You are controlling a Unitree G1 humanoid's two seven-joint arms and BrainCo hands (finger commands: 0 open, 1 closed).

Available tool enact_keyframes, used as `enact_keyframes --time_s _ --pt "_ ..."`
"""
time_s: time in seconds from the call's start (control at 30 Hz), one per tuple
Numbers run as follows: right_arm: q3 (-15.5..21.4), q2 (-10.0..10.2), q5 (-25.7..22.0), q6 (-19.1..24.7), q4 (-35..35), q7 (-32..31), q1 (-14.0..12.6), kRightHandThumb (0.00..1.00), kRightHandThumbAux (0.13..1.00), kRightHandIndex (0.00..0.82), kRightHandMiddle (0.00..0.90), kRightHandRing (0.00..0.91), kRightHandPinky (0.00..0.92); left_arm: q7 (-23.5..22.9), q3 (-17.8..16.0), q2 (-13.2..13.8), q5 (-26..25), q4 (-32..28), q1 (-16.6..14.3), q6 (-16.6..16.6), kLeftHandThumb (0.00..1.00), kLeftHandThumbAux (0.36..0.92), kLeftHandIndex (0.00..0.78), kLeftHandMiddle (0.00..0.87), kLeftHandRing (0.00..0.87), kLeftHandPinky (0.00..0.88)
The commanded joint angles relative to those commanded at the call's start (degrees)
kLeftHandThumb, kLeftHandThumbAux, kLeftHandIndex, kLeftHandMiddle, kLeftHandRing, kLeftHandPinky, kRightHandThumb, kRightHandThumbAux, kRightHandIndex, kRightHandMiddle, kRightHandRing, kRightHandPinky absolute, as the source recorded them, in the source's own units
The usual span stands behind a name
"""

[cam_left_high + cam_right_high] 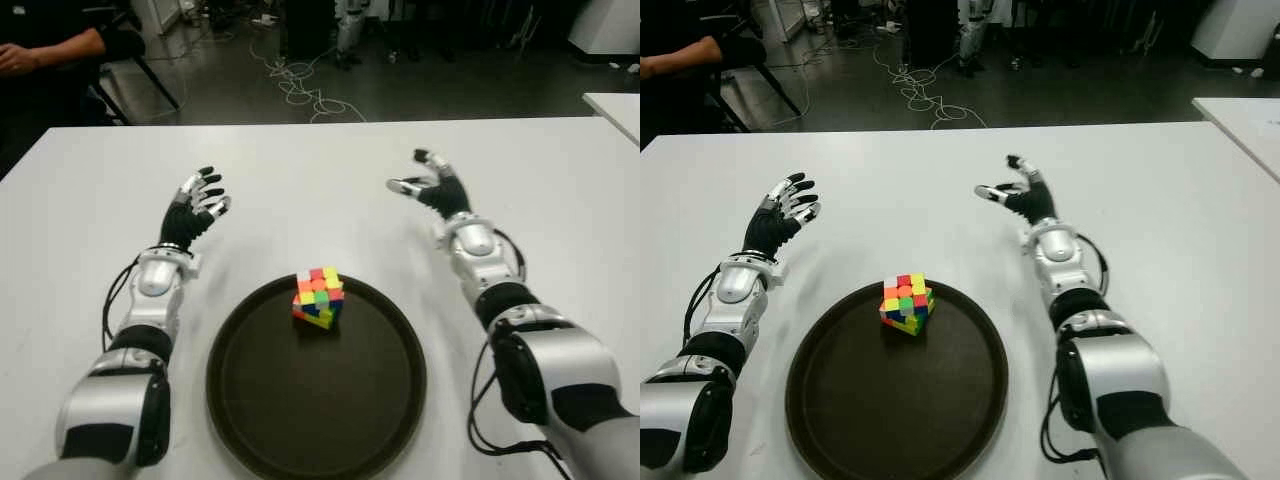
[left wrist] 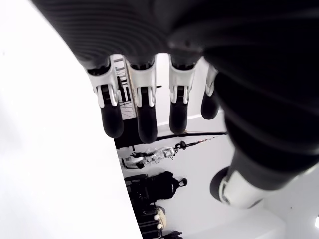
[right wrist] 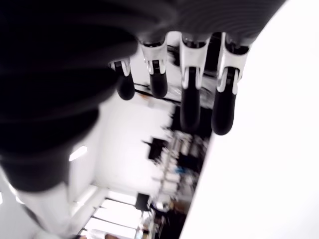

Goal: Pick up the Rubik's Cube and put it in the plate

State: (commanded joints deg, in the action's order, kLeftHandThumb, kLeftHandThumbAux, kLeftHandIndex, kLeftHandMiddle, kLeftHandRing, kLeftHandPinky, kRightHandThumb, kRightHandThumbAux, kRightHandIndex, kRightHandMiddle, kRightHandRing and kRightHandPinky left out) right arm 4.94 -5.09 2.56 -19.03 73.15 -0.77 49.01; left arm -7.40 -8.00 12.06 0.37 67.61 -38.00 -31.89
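Since the Rubik's Cube (image 1: 319,297) already sits inside the dark round plate (image 1: 250,400), near its far rim, I judge placement done. Left robot hand (image 1: 198,205) and right robot hand (image 1: 428,182) hover over the desk (image 1: 300,180), fingers spread, empty.

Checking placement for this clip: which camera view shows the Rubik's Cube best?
The left eye view: the Rubik's Cube sits unobstructed inside the far rim of the dark plate, between the open left hand and right hand. The right eye view shows it equally clear. Neither wrist view shows it.
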Motion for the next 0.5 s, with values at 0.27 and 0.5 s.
enact_keyframes --time_s 0.27,0.5 --pt "-1.8 0.4 2.8 0.0 0.0 2.3 -0.6 0.003 0.732 0.16 0.249 0.298 0.359 -0.2 0.0 0.0 0.0 -0.1 0.3 -0.4 0.248 0.726 0.102 0.167 0.17 0.208" --pt "-3.4 0.4 4.9 -0.9 -0.1 3.9 -0.9 0.001 0.718 0.16 0.249 0.293 0.34 0.2 0.1 0.2 0.2 0.0 0.3 -0.2 0.234 0.715 0.1 0.167 0.174 0.216"
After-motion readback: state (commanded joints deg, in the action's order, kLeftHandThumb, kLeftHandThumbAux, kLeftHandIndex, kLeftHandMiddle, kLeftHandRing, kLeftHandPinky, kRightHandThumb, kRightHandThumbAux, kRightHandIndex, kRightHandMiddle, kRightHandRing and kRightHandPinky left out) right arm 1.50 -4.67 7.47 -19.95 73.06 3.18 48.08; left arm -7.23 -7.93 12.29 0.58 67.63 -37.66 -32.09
